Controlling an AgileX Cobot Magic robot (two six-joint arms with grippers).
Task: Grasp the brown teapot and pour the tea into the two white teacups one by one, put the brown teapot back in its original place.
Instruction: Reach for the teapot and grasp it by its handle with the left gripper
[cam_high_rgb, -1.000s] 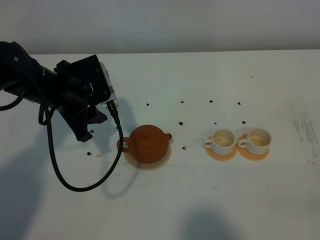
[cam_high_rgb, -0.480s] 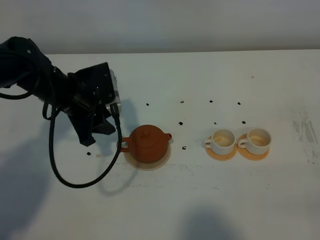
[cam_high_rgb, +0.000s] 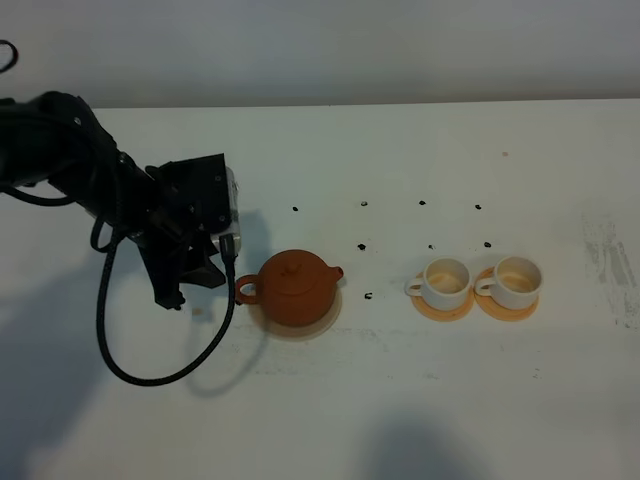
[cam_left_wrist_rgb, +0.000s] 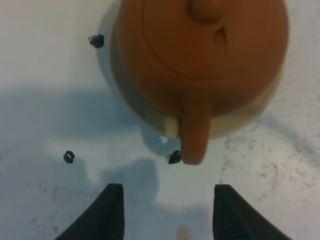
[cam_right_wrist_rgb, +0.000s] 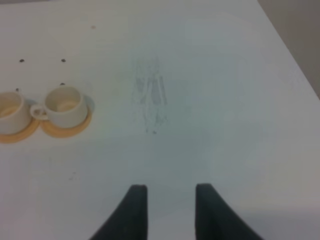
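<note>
Left tool (cam_left_wrist_rgb: 167, 215): jaws stand wide with nothing between them. The gap faces the loop handle (cam_left_wrist_rgb: 194, 135), which lies just ahead and is not touched.
Left arm (cam_high_rgb: 80, 165): over the last second it has shifted toward the pot and dropped lower, turning the tool onto the handle's side.
Brown teapot (cam_high_rgb: 296, 286): upright, lid on, seated on the pale beige disc (cam_high_rgb: 300, 328), left of centre on the bench (cam_high_rgb: 400, 400). Its position is unchanged.
Teacups: the inner teacup (cam_high_rgb: 446, 281) and the outer teacup (cam_high_rgb: 518, 280) stand side by side to the right of the pot, each on an orange-tan coaster (cam_high_rgb: 440, 311). Neither has moved.
Right tool (cam_right_wrist_rgb: 170, 212): jaws set narrow, bare bench showing between them, nothing held.
</note>
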